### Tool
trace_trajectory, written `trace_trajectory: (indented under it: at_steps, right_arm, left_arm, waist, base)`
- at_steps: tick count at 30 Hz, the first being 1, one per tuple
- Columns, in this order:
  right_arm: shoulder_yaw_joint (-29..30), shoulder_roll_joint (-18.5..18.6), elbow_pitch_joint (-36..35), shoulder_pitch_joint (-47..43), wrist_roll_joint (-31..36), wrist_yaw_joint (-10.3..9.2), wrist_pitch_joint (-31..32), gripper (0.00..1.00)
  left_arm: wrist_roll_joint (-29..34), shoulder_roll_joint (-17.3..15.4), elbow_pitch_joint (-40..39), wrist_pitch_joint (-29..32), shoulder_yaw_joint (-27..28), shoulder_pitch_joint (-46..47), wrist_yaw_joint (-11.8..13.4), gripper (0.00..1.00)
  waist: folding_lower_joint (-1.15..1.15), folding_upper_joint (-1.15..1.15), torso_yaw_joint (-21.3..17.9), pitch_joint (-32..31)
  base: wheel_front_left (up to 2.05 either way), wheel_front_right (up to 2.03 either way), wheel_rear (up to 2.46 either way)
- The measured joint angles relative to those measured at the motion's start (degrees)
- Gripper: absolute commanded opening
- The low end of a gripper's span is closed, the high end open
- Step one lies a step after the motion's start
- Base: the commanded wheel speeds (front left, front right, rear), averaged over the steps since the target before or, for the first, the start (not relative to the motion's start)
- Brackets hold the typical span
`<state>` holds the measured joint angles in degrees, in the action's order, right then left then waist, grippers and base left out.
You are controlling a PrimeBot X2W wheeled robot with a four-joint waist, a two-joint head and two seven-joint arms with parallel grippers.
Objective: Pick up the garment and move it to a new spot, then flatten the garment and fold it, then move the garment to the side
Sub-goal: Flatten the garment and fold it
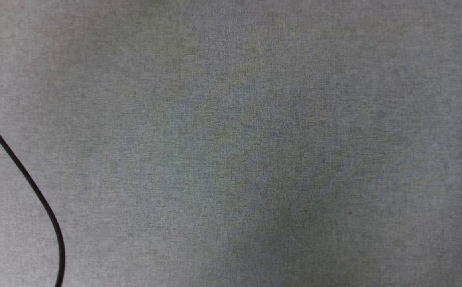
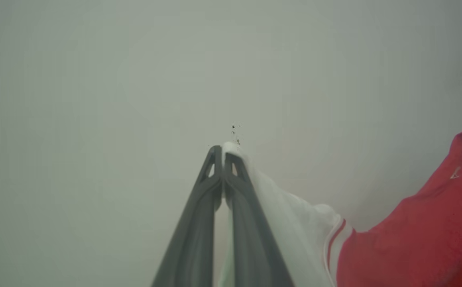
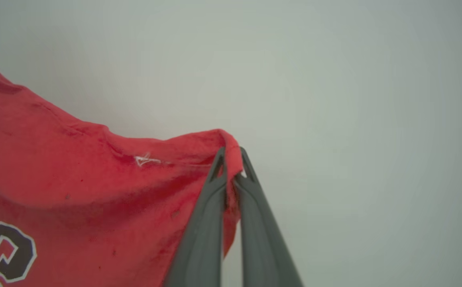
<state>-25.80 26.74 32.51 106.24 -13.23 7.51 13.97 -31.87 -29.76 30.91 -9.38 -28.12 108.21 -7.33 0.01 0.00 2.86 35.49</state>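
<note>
A: Head view first?
B: Grey tabletop (image 1: 254,139), black cable (image 1: 27,179) curving across the lower left. Hazard there: cloth catching on it if laid down on that side.

A: Left wrist?
B: Left gripper (image 2: 223,153) clamped shut on the tip of a white sleeve (image 2: 286,215), only a small pinch at the very fingertips. Shirt (image 2: 414,239) held up off to the right, red body sagging. Shallow bite, so likely to slip free under the weight or a sharp tug.

A: Right wrist?
B: Right gripper (image 3: 231,159) closed on a red edge, fabric bunched between the fingers. Print (image 3: 3,247) showing at lower left. Looks like a firmer hold, but mismatched: sleeve tip one side, body edge the other. Probably going to land skewed and creased, making flattening harder. Also risky to pull the arms apart: would strain the weaker sleeve pinch first.
</note>
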Motion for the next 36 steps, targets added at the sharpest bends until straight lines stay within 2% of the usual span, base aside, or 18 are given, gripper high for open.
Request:
trace_trajectory:
  at_steps: [6, 14, 21, 26, 36]
  right_arm:
    - [-2.2, -1.7, 5.5, -3.8, -2.0, 0.00, -4.2, 0.00]
    - [-5.6, -5.0, 10.4, -13.1, -5.3, 0.00, -10.4, 0.00]
    - [-8.0, -5.5, 11.3, -25.7, -9.1, 0.00, -15.5, 0.00]
    - [-10.5, -3.7, 8.3, -36.2, -11.4, 0.00, -16.5, 0.00]
    - [-12.5, 3.0, -0.8, -58.0, -15.9, 0.00, -14.7, 0.00]
  left_arm:
    - [-3.1, 0.0, 3.5, -2.5, -3.6, -4.2, -0.1, 0.00]
    - [-7.6, -0.7, 4.9, -5.0, -6.8, -15.5, -0.1, 0.00]
    - [-9.0, -1.7, -0.7, -5.5, -6.0, -31.6, 0.0, 0.00]
    - [-7.6, -1.6, -8.7, -5.6, -3.3, -47.7, 3.0, 0.00]
    - [-6.6, -1.8, -19.2, -5.7, -3.5, -75.9, 7.7, 0.00]
  waist:
    - [0.00, 0.00, -0.1, 1.5]
    - [0.00, 0.00, -1.0, 0.9]
    - [-0.01, 0.00, -1.3, -2.8]
    - [-0.01, 0.00, -1.2, -6.8]
    - [-0.01, 0.00, -0.3, -16.5]
  base:
    - [0.00, 0.00, 0.00]
    - [0.00, 0.00, 0.00]
    - [0.00, 0.00, 0.00]
    - [0.00, 0.00, 0.00]
    - [0.00, 0.00, 0.00]
